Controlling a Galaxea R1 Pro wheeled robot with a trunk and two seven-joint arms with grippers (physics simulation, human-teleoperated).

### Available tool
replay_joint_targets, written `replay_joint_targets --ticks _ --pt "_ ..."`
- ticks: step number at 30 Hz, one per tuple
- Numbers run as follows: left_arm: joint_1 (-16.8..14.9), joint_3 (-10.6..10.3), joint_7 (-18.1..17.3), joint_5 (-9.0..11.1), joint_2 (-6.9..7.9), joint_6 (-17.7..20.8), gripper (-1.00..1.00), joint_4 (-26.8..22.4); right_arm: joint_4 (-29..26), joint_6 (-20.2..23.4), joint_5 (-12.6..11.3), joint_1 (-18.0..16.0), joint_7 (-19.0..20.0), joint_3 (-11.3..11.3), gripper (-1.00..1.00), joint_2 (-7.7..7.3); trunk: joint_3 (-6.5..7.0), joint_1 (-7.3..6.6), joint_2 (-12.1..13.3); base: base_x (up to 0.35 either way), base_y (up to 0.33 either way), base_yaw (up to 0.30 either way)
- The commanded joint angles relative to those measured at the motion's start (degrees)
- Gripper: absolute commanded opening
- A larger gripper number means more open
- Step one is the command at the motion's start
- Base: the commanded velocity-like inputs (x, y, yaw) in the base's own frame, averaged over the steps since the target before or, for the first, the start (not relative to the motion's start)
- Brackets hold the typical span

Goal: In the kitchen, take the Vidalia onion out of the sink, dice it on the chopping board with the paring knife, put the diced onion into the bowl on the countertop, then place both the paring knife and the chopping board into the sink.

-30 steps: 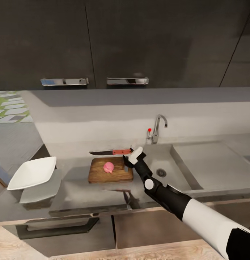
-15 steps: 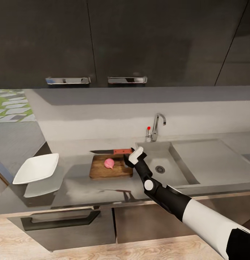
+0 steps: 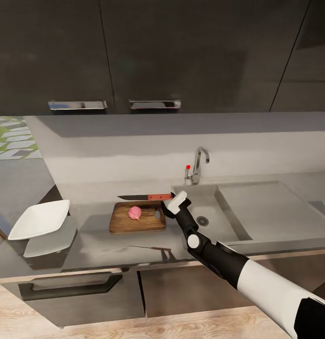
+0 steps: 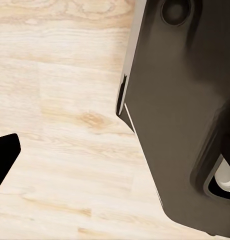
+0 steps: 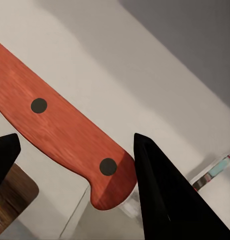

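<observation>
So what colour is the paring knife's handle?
Red-orange, with two dark rivets on the paring knife handle; it shows best in the right wrist view.

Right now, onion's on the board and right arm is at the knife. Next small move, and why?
Probably keep hold of the paring knife and bring it over the onion to dice it. In the right wrist view its red handle is held between the jaws, while the Vidalia onion waits whole on the chopping board.

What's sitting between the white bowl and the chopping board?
Nothing: in the head view, just bare grey countertop lies between the bowl and the chopping board.
</observation>
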Motion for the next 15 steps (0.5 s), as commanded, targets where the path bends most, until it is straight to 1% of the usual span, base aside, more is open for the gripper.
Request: replay_joint_targets --ticks 1,15 --pt "-0.1 -0.3 0.1 0.1 -0.03 -0.2 1.00 0.1 0.0 0.0 0.1 -0.1 -0.3 0.2 -1.00 -0.05 -0.12 0.03 -0.1 0.000 -0.021 0.000" --pt "-0.1 -0.3 0.1 0.1 -0.03 -0.2 1.00 0.1 0.3 0.2 0.1 -0.1 -0.2 0.3 -1.00 0.01 -0.12 0.03 -0.1 0.000 -0.003 0.000"
